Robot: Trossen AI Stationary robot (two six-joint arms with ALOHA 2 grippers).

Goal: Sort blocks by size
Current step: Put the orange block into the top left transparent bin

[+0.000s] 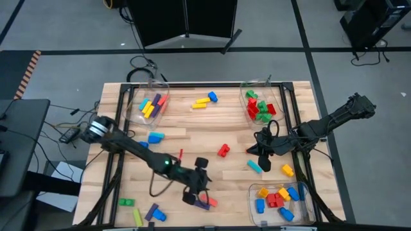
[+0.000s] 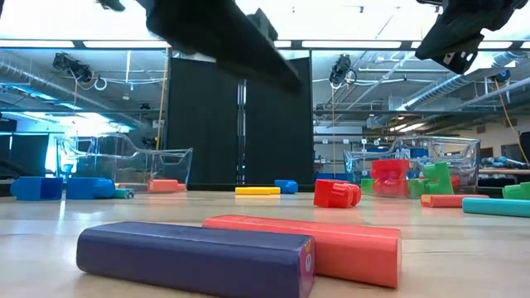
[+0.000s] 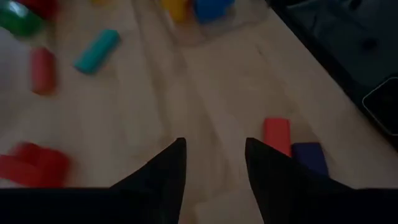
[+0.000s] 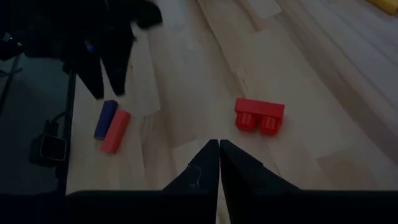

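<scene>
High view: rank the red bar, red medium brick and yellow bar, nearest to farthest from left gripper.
From the left gripper, open above the table's near edge:
1. Red bar, right beside it.
2. Red medium brick, mid-table.
3. Yellow bar, far side, between the bins.

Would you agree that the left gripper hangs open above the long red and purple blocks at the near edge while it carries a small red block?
Not quite: the left gripper carries nothing. The left wrist view shows bare table between its open fingers. It does hang by the long red block and purple block at the near edge, as the high view shows.
</scene>
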